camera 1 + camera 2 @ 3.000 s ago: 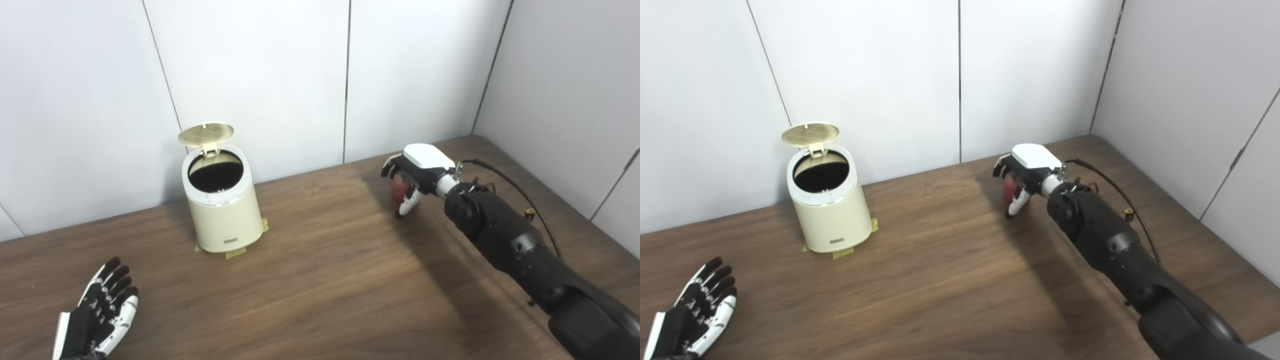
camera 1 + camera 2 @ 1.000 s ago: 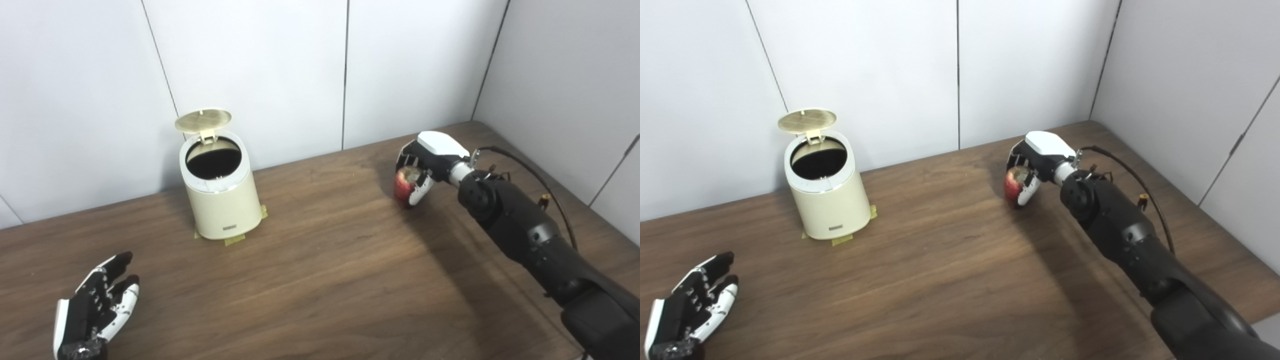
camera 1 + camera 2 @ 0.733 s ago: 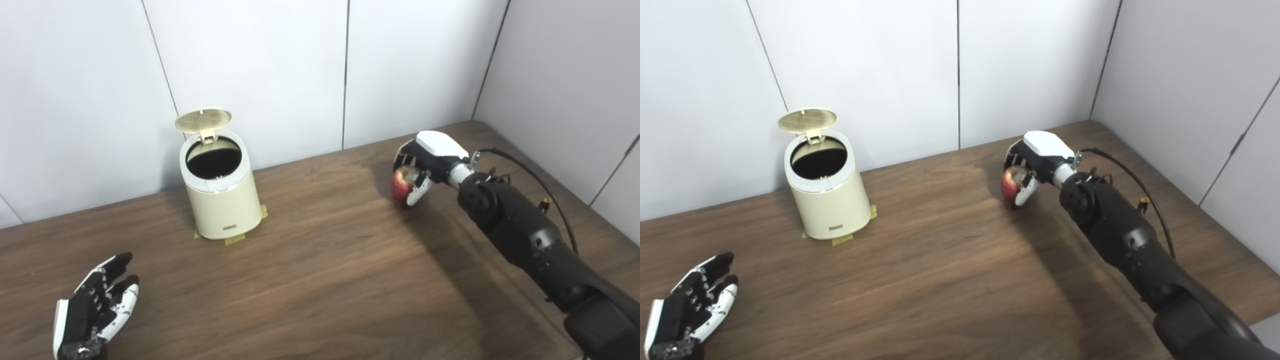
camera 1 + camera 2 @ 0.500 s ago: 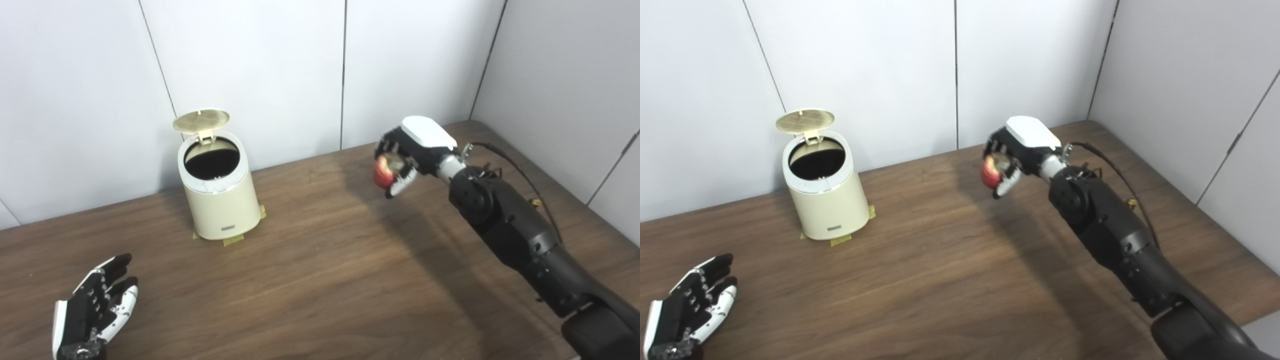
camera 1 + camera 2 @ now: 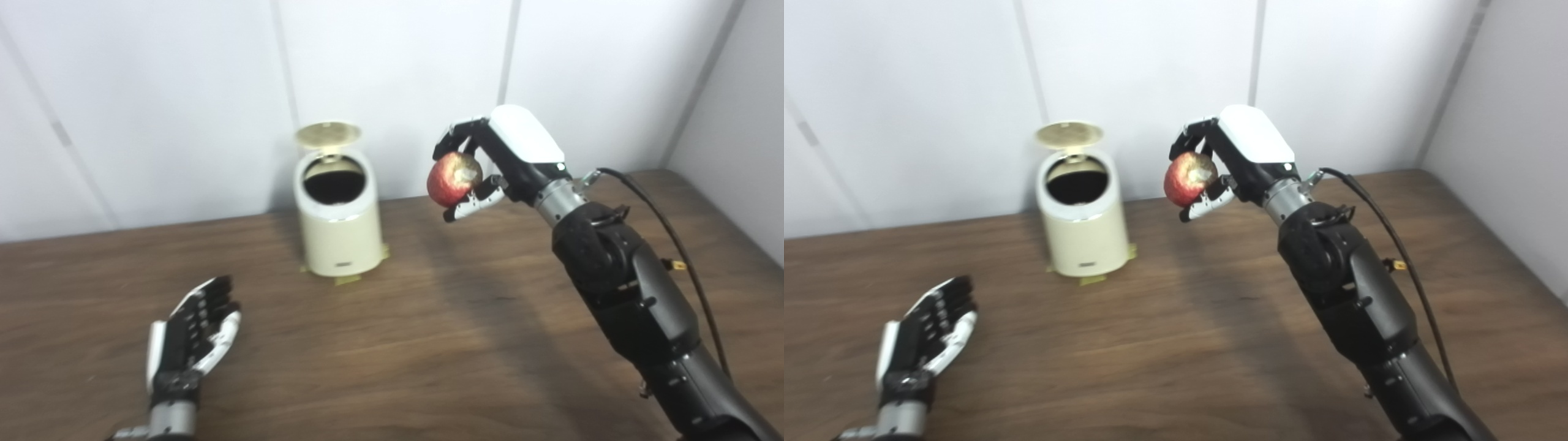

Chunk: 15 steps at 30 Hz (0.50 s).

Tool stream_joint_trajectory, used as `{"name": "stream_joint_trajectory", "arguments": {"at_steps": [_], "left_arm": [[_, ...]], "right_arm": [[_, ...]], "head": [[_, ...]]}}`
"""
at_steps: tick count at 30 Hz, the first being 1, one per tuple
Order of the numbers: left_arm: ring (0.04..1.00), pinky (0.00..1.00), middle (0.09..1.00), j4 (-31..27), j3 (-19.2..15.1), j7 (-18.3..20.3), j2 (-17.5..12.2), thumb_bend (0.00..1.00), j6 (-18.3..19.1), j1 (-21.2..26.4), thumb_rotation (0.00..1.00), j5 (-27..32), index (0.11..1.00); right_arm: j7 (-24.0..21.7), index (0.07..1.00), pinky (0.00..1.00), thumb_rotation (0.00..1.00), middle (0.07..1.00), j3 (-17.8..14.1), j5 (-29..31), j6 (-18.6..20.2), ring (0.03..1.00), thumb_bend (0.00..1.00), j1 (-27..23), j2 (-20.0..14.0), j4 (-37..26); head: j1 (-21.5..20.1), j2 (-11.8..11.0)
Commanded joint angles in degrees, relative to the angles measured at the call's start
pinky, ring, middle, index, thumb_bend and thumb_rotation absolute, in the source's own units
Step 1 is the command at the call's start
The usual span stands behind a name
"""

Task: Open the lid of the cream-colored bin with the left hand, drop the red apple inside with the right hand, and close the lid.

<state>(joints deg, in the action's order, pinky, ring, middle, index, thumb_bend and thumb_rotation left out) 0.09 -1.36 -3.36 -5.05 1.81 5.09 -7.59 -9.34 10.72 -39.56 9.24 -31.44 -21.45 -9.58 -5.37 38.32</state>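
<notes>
The cream-colored bin [image 5: 340, 236] stands near the back wall with its round lid [image 5: 327, 133] tipped up and its dark inside showing. My right hand [image 5: 499, 159] is shut on the red apple [image 5: 452, 178], held in the air to the right of the bin and about level with its top. My left hand [image 5: 193, 331] rests low over the table at the front left, open with fingers close together and holding nothing.
The bin sits on bits of yellow tape [image 5: 346, 279] on the dark wooden table [image 5: 429, 343]. White wall panels close the back and the right side. A black cable [image 5: 674, 233] runs along my right forearm.
My right hand has lifted the apple off the table and carried it left toward the bin. The camera has turned, shifting the whole scene to the right. The left hand stays low and open.
</notes>
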Motion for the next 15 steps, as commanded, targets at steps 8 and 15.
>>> {"name": "stream_joint_trajectory", "arguments": {"at_steps": [8, 15], "left_arm": [[0.814, 0.8, 0.813, 0.92, 2.08, -0.66, 1.95, 0.34, -0.66, 0.26, 0.25, -0.97, 0.782], [0.817, 0.8, 0.804, 1.88, 2.81, -1.46, 3.04, 0.36, -1.8, 0.51, 0.26, -1.11, 0.777]], "right_arm": [[3.95, 0.505, 0.39, 0.0, 0.501, 0.17, 0.05, -4.57, 0.407, 0.52, -7.04, 4.6, 2.47], [5.89, 0.523, 0.36, 0.0, 0.5, 0.5, 1.76, -8.1, 0.392, 0.52, -10.66, 7.82, 7.07]], "head": [[1.98, -0.65], [3.47, -0.96]]}}
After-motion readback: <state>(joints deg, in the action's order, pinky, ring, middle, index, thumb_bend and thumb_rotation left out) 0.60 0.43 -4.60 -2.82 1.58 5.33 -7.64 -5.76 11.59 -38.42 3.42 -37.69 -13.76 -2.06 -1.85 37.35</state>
